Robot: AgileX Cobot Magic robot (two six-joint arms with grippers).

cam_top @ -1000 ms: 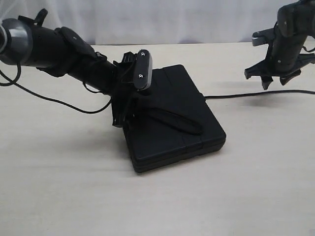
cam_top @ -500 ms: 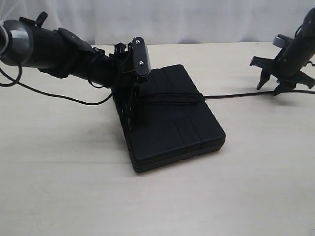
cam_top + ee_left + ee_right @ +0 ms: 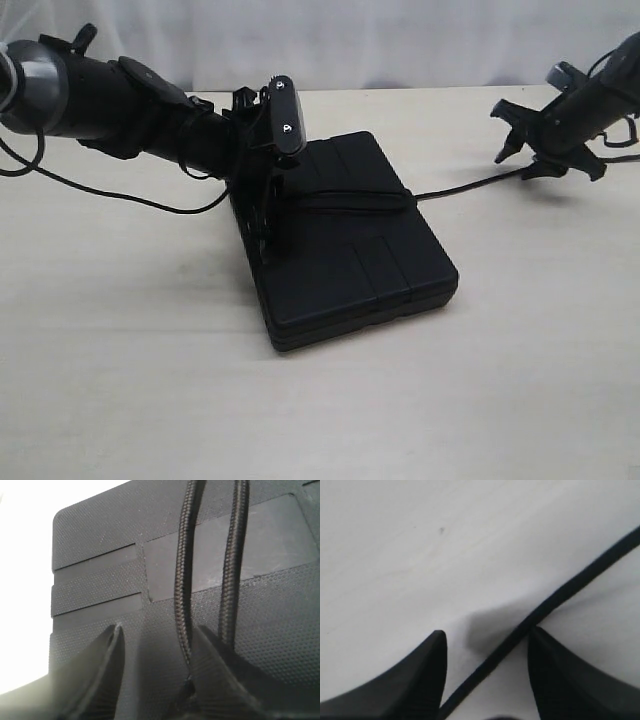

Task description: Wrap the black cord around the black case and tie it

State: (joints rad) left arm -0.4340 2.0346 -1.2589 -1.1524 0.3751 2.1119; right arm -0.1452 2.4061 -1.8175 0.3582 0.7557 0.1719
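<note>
The right claw point(image 3: 487, 630), its two dark fingers spread wide and gripping nothing, had come down and inward over the last second from a raised spot at the far right; it now straddled the long thin black braided cord point(image 3: 570, 587) just above the pale bench point(image 3: 150, 380). The cord ran between the fingers, close against one, and its free run, which half a second earlier had trailed off flat to the right, now slanted toward the claw. The left claw point(image 3: 157, 627), also parted, had not shifted in that half second: two strands lay either side of one finger, as though the loop were hooked there, though the hold itself was hidden. A second ago that loop sagged diagonally; now it lay straight across the lid of the flat rectangular matte black plastic case point(image 3: 350, 250) at mid-bench. By my reading, one end was anchored and the right claw was poised to close on the free length and begin the wrap
</note>
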